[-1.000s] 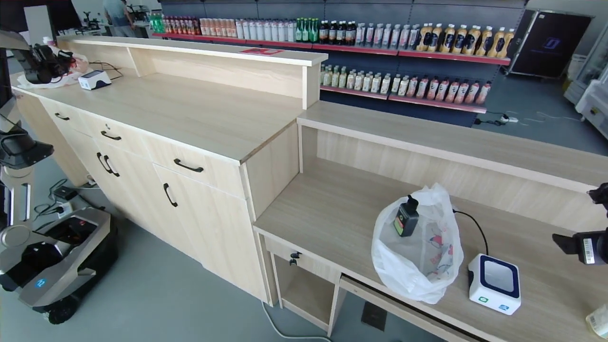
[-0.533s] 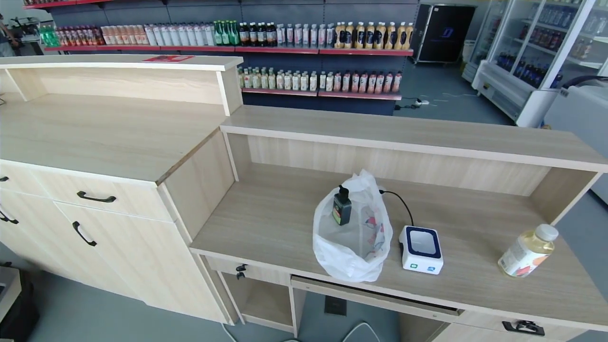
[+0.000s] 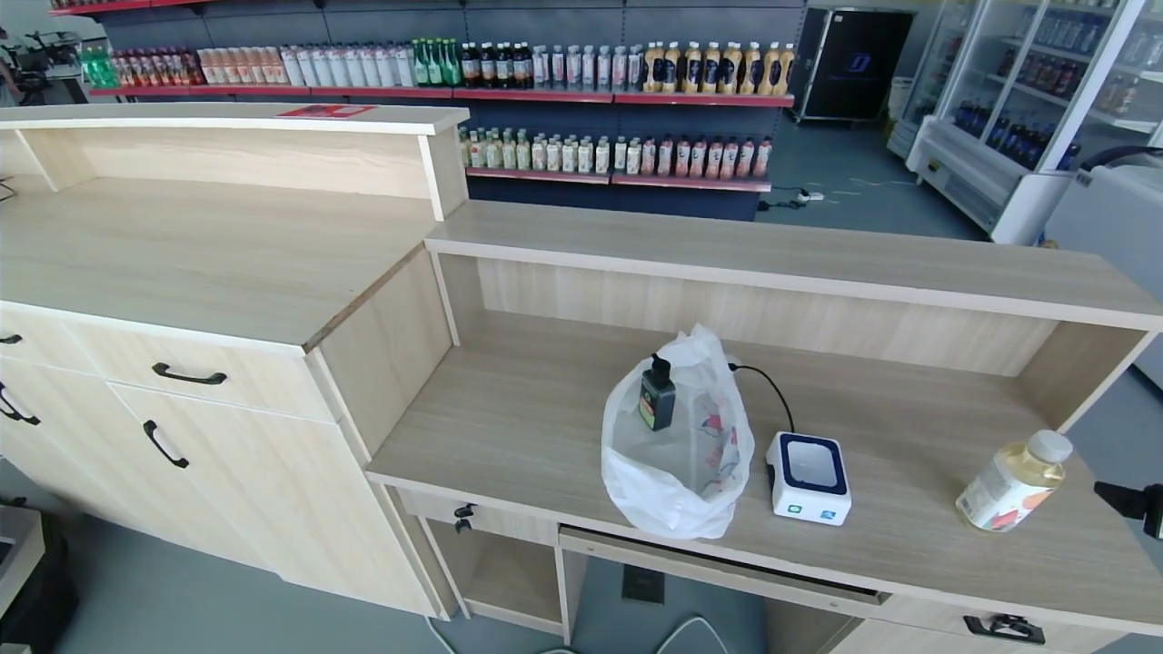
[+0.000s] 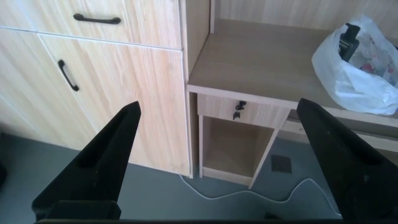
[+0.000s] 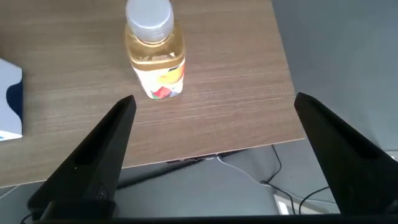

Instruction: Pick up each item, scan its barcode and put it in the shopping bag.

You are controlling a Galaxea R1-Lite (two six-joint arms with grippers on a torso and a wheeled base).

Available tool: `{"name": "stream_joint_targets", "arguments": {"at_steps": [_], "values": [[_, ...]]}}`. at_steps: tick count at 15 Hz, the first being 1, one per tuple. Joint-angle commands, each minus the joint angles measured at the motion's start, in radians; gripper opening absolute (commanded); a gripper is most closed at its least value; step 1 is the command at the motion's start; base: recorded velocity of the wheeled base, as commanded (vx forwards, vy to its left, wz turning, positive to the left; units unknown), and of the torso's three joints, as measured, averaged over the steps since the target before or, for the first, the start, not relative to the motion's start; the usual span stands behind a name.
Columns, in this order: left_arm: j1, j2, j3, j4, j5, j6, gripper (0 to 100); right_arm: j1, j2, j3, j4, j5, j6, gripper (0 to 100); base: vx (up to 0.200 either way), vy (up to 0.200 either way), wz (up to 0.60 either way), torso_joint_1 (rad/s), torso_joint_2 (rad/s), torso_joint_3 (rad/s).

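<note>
A white shopping bag (image 3: 677, 459) stands open on the lower counter (image 3: 536, 418), with a dark bottle (image 3: 656, 396) upright inside it. Just right of the bag sits the white barcode scanner (image 3: 809, 465), its cable running back behind the bag. A yellow juice bottle (image 3: 1013, 481) with a white cap stands near the counter's right end. My right gripper (image 5: 214, 99) hangs open over the counter's front right corner, short of the juice bottle (image 5: 155, 53), holding nothing. My left gripper (image 4: 219, 104) is open and holding nothing, high in front of the cupboard, with the bag (image 4: 357, 62) off to one side.
A taller counter with drawers and cupboard doors (image 3: 173, 427) adjoins on the left. A raised back ledge (image 3: 781, 259) runs behind the lower counter. Drink shelves (image 3: 581, 73) and glass fridges (image 3: 1018, 118) stand beyond. A cable lies on the floor under the counter (image 4: 249, 190).
The head camera swung right earlier and has barely moved since; the bag and scanner sit near mid-picture, the juice bottle towards the right edge. The things on the counter have not moved. A right fingertip now shows at the right edge.
</note>
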Motion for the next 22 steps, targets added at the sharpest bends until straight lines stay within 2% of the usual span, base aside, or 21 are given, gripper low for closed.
{"name": "stream_joint_targets", "arguments": {"at_steps": [1,5,14,22], "values": [[0.001,0.000,0.000,0.000,0.000,0.000,100,-0.002,0.148,0.000,-0.058,0.007,-0.026,100,0.000,0.000,0.00,0.000,0.00,0.000],[0.001,0.000,0.000,0.000,0.000,0.000,100,-0.011,0.168,-0.003,-0.064,0.011,-0.026,100,0.000,0.000,0.00,0.000,0.00,0.000],[0.001,0.000,0.000,0.000,0.000,0.002,100,0.116,0.381,-0.082,-0.288,0.013,-0.062,100,0.000,0.000,0.00,0.000,0.00,0.000],[0.001,0.000,0.000,0.000,0.000,0.000,100,0.196,0.493,-0.157,-0.337,0.010,-0.089,100,0.000,0.000,0.00,0.000,0.00,0.000]]}}
